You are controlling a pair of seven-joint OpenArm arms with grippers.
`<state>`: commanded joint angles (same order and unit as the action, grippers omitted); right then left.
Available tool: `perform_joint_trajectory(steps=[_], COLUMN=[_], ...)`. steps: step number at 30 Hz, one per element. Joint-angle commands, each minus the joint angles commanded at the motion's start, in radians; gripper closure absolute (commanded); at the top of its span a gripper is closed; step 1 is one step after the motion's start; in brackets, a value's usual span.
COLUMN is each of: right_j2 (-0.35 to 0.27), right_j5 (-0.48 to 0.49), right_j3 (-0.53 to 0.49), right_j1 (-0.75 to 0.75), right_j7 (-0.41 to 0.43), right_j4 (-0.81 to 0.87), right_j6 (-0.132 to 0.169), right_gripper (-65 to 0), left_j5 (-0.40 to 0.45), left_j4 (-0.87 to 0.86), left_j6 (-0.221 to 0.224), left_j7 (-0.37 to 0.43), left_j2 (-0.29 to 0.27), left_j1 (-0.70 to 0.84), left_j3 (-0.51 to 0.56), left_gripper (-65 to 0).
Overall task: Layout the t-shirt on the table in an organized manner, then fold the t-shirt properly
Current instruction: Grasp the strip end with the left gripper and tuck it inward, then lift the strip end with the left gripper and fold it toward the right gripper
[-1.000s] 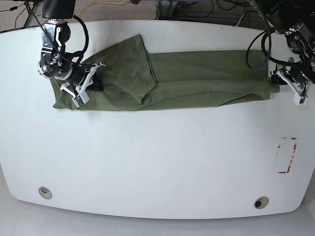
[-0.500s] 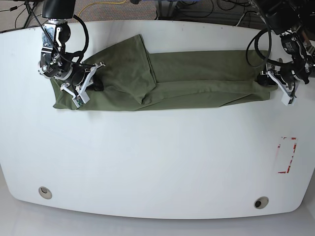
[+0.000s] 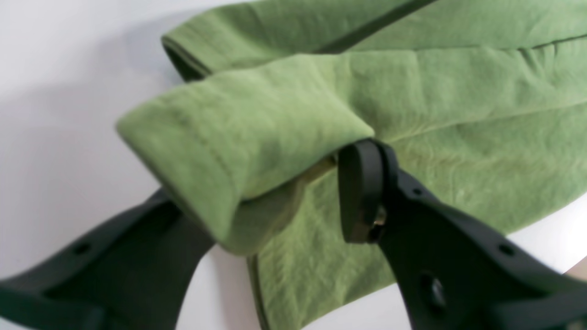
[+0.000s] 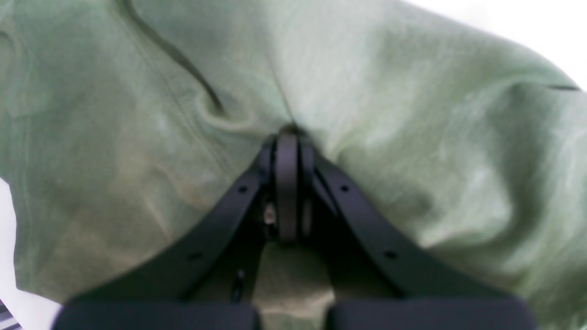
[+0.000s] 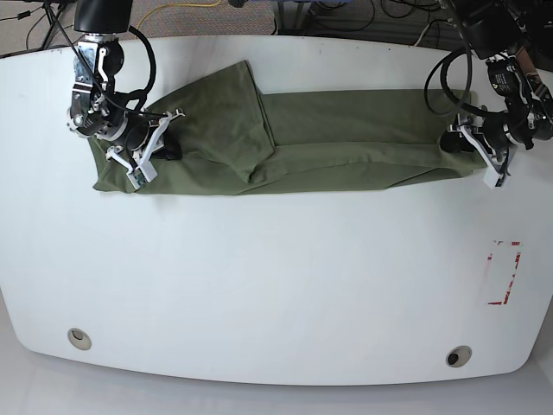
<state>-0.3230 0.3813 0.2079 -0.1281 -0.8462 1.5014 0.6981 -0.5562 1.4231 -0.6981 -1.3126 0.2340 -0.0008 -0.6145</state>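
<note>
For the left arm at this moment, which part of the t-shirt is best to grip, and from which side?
The rolled end of the t-shirt nearest the left gripper, approached end-on from beyond the shirt's end. That end curls up off the table into a thick lip, and in the wrist view it already sits between the spread fingers, so closing there should catch all layers.

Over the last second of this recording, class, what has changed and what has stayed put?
The left gripper slid inward along the table, pushing the t-shirt end into a small roll between its open fingers. The right gripper stayed shut on the other end; the rest of the shirt lies unchanged.
</note>
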Motion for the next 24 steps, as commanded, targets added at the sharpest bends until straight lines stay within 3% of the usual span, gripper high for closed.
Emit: perform_joint_trajectory(steps=[5, 11, 17, 24], right_j2=[0.000, 0.002, 0.002, 0.008], right_j5=[0.000, 0.000, 0.000, 0.000], right_j3=[0.000, 0.000, 0.000, 0.000], right_j1=[0.000, 0.000, 0.000, 0.000], right_j7=[0.000, 0.000, 0.000, -0.002], right_j4=[-0.002, -0.003, -0.003, -0.003], right_j6=[0.000, 0.000, 0.000, 0.000], right_gripper=[-0.2, -0.2, -0.2, -0.2], left_j5=[0.000, 0.000, 0.002, 0.002], left_j4=[0.002, 0.025, 0.189, 0.393], left_j6=[0.000, 0.000, 0.000, 0.000], left_j7=[0.035, 0.060, 0.060, 0.058], left_j2=[0.000, 0.005, 0.008, 0.025], left_j1=[0.000, 0.009, 0.051, 0.097], left_j3=[0.000, 0.000, 0.011, 0.160], left_gripper=[0.0, -0.1, -0.1, -0.1])
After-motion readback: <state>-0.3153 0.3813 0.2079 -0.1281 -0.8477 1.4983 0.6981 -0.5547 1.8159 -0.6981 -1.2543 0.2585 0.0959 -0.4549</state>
